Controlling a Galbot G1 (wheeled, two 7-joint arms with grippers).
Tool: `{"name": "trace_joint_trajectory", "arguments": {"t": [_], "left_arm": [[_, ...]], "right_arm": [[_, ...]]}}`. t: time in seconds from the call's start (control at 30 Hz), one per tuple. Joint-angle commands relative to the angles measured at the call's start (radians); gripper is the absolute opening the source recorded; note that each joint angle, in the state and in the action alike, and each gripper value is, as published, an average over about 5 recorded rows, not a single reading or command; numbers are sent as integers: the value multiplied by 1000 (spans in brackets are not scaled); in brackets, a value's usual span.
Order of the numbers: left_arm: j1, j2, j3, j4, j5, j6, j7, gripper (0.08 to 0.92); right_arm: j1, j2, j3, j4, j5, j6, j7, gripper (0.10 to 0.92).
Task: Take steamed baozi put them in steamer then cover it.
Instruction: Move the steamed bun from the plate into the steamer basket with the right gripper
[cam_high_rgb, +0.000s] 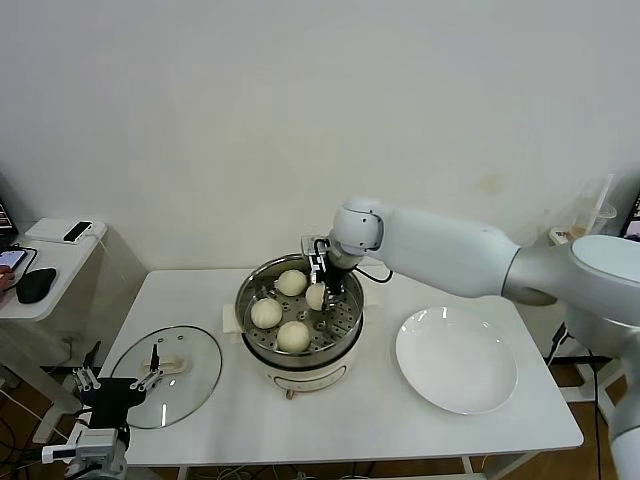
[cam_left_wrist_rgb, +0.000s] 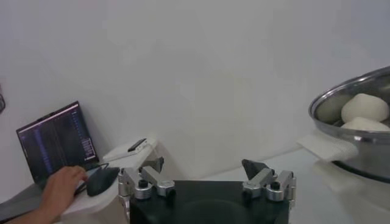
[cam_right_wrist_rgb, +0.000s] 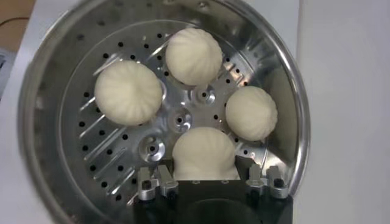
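Left pincer (cam_high_rgb: 120, 385), nearest the head camera, sits parked at the surface's near-left corner, jaws spread wide and holding nothing; it hovers just at 7 o'clock of the round clear glass cover with metal rim and cream-white bar handle (cam_high_rgb: 167, 374), probably staged there so it can lift that lid next. Cover lies flat on the white surface (cam_high_rgb: 330, 420), well apart from the pot at about 8 o'clock of it.

Round shiny stainless-steel steamer with perforated tray on a white base (cam_high_rgb: 299, 320) stands mid-surface. Four pleated round cream-white baozi (cam_right_wrist_rgb: 192, 55) sit on the tray in a ring, spaced so none stack. Right pincer (cam_right_wrist_rgb: 205, 180) reaches down inside the pot and is clamped on the bun at 2 o'clock of the tray in the head view (cam_high_rgb: 316, 296); that bun looks down on the tray, so release seems due.

Flat round white plate (cam_high_rgb: 457, 360) at 3 o'clock of the steamer is bare, so loading looks finished; covering remains.
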Motion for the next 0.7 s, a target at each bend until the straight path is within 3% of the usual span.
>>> {"name": "trace_joint_trajectory", "arguments": {"t": [0.03,0.6,0.7], "left_arm": [[-1,0,-1,2,0,0,0,823],[0,-3,1,-2,1,0,1,823],[0,-3,1,-3,0,0,1,823]], "right_arm": [[-20,24,-4,-35,-36,-5,2,628],[-19,-3,-2,8,-10,-18,-6,629],[-17,-11,4,19,-7,-19,-3,666]]}}
